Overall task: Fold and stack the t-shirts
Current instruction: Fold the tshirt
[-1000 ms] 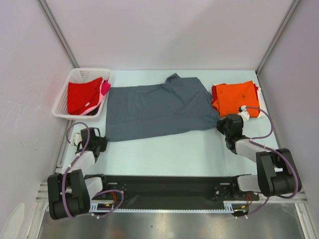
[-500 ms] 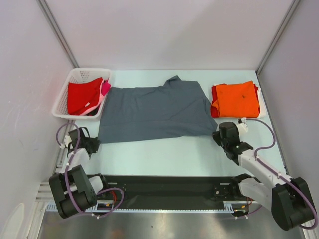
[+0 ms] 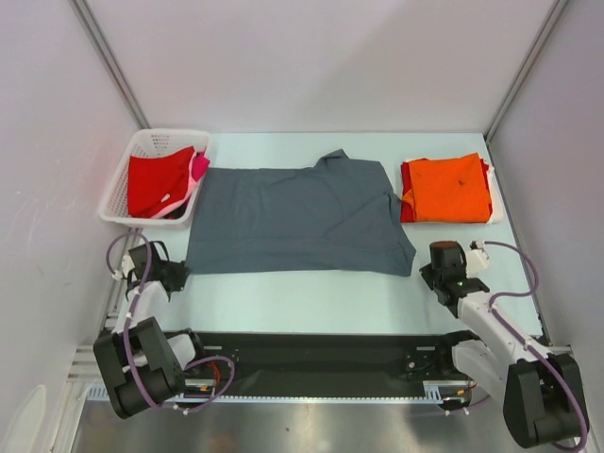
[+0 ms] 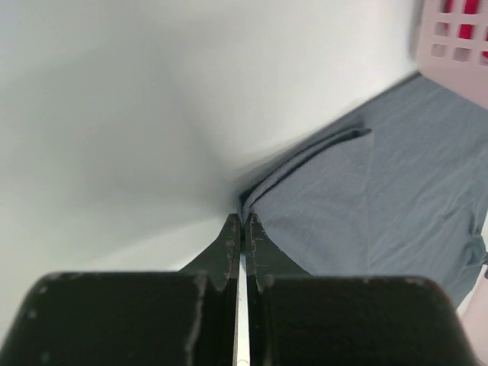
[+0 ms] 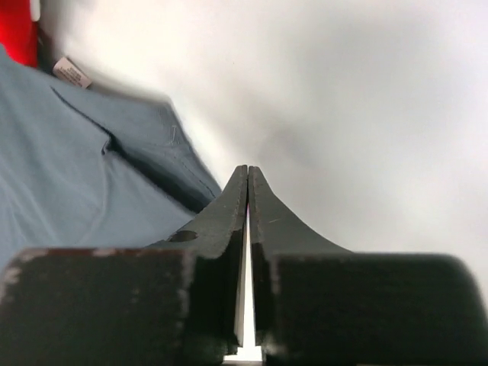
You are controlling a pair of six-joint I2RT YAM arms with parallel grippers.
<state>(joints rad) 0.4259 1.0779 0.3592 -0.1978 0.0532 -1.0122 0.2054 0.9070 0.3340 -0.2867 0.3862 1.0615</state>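
The dark slate-grey t-shirt (image 3: 293, 217) lies spread flat across the middle of the table. My left gripper (image 3: 177, 274) is shut on its near left corner (image 4: 252, 204), low at the table. My right gripper (image 3: 429, 276) is shut, and its tips (image 5: 248, 169) rest over bare table with no cloth between them. The shirt's near right corner (image 5: 152, 145) lies just left of its fingers. A folded orange t-shirt (image 3: 445, 187) sits at the back right on top of a red one (image 3: 404, 209). A red t-shirt (image 3: 156, 179) and a pink one (image 3: 200, 168) lie in the basket.
The white lattice basket (image 3: 118, 179) stands at the back left against the left wall, and its corner shows in the left wrist view (image 4: 450, 38). White walls close in the left, back and right sides. A black rail (image 3: 311, 354) runs along the near edge.
Both grippers drew outward and toward the near edge, pulling the grey shirt's lower edge straight and flat. The right gripper went farther right and the shirt corner now lies beside it.
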